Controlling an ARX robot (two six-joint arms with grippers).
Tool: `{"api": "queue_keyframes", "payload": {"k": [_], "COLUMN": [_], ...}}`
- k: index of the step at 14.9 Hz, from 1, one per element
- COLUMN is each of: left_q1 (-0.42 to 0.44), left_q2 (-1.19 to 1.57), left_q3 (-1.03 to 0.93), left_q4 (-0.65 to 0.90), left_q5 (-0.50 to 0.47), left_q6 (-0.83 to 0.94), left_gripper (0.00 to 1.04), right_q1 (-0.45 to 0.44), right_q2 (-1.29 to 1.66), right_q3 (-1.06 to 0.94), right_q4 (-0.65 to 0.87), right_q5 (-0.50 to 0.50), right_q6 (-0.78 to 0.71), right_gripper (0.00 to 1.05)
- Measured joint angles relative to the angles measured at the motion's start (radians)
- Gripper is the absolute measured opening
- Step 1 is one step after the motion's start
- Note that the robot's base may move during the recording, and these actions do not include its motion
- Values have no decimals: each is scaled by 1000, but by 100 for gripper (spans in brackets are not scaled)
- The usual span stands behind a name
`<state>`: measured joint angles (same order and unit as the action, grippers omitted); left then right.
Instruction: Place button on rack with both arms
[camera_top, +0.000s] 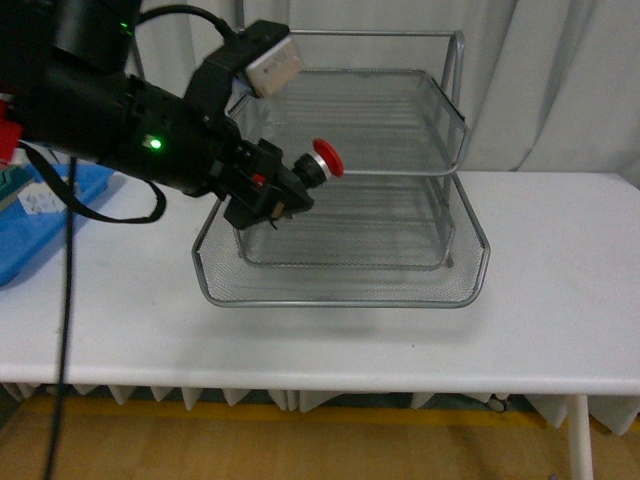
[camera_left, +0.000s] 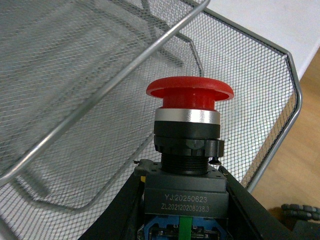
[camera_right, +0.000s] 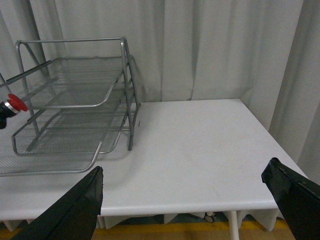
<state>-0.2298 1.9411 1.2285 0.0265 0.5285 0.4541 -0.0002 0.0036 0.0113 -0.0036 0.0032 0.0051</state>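
The button (camera_top: 322, 165) has a red mushroom cap and a dark boxy body. My left gripper (camera_top: 290, 190) is shut on that body and holds it in the air over the left side of the rack (camera_top: 340, 290), cap toward the tiers. In the left wrist view the button (camera_left: 189, 125) stands between the black fingers (camera_left: 125, 205), above the rack's mesh (camera_left: 75, 100). From the right wrist view, the rack (camera_right: 70, 100) and the button's red cap (camera_right: 16, 102) show far off. My right gripper (camera_right: 187, 202) is open in front of the table's edge, holding nothing.
The rack stands on a white table (camera_top: 560, 290). A blue plastic tray (camera_top: 40, 230) sits at the table's left end, partly behind my left arm (camera_top: 100, 110). White curtains (camera_top: 560, 80) hang behind. The wooden floor (camera_top: 300, 445) shows below the front edge.
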Motion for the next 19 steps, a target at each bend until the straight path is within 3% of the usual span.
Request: {"api": "queue_keyframes", "payload": {"k": [5,7,8,10,11,12,13,14,15,19], "left_q1": [-53,-63,-56,13,74,127,143,138,136,170], "left_q2": [202,235,212,23,-85,-189,-277,-318,-336,-543], "left_q3": [202,230,211,56,-22,-106,-249,-386,-512,-775], "left_q4": [-98,-106,-86,57,204,373,641,778,848,952], "left_q5": [-64,-88,-52,104,165,107,-243,-450,-575,-597], "left_q6": [58,61,44,-66,-155,-255,-358,-403,-425,-447], "left_gripper": [36,58,69,94,100,95,81,69,56,9], "right_q1": [0,0,0,0,0,0,0,0,0,0], "right_q2": [0,0,0,0,0,0,0,0,0,0], "right_q3": [0,0,0,0,0,0,0,0,0,0], "right_q4": [0,0,0,0,0,-1,0,0,0,0], "right_q5": [0,0,0,0,0,0,-3,-3,-3,-3], "right_q6": [0,0,0,0,0,0,0,0,0,0], "right_gripper": [98,98,98,98,98,98,98,98,98,98]}}
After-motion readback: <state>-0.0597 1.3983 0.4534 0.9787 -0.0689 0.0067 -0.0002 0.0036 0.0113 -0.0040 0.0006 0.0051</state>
